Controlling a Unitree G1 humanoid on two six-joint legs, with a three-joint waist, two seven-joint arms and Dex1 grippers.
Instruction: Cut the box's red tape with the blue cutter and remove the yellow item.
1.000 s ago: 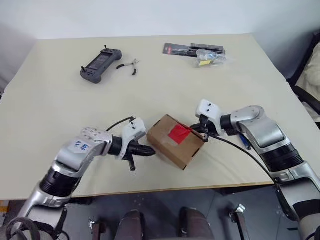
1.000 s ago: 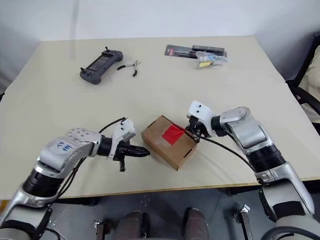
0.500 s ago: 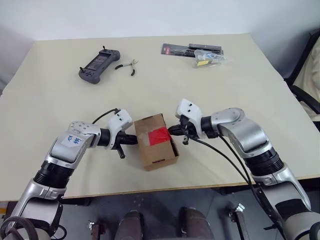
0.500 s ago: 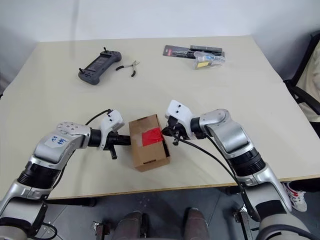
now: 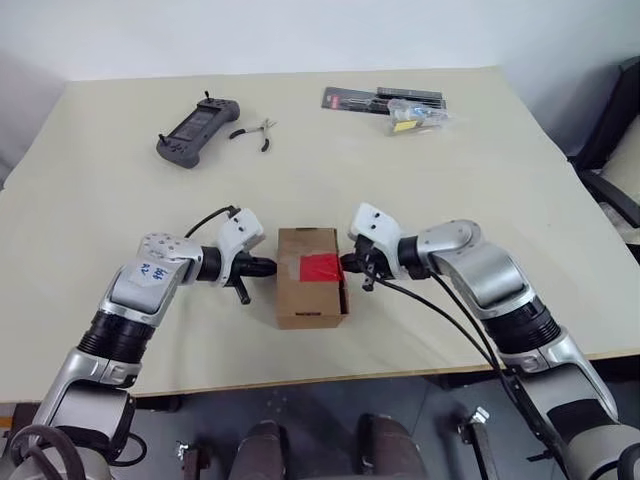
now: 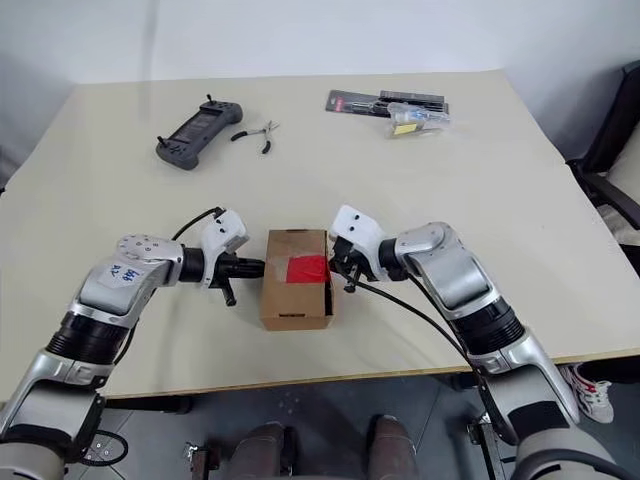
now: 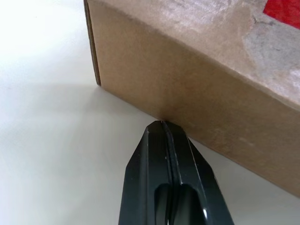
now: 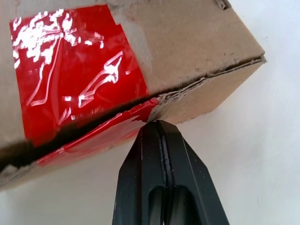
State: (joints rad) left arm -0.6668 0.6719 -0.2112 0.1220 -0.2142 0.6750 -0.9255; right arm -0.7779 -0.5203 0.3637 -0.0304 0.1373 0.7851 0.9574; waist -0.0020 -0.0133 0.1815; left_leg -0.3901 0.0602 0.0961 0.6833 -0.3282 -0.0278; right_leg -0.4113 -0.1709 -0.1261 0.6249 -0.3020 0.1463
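Observation:
The brown cardboard box [image 5: 310,290] lies on the table between my two grippers, its sides square to the table's front edge. The red tape [image 5: 320,267] sits on its top face near the right edge and folds over a dark flap seam [image 8: 70,124]. My left gripper [image 5: 268,266] is shut, its tip touching the box's left side low down [image 7: 162,125]. My right gripper [image 5: 346,266] is shut too, its tip pressed to the box's right edge just below the tape [image 8: 159,124]. The blue cutter and the yellow item are out of view.
At the far side of the table lie a dark handheld controller [image 5: 198,130], small pliers [image 5: 260,130], a black tool pack [image 5: 372,98] and a clear packet with a yellow label [image 5: 415,120]. A dark chair [image 5: 612,130] stands off the table's right edge.
The box has turned from skew to square and slid left between the two shut grippers. Both grippers moved left with it, the left one also going forward.

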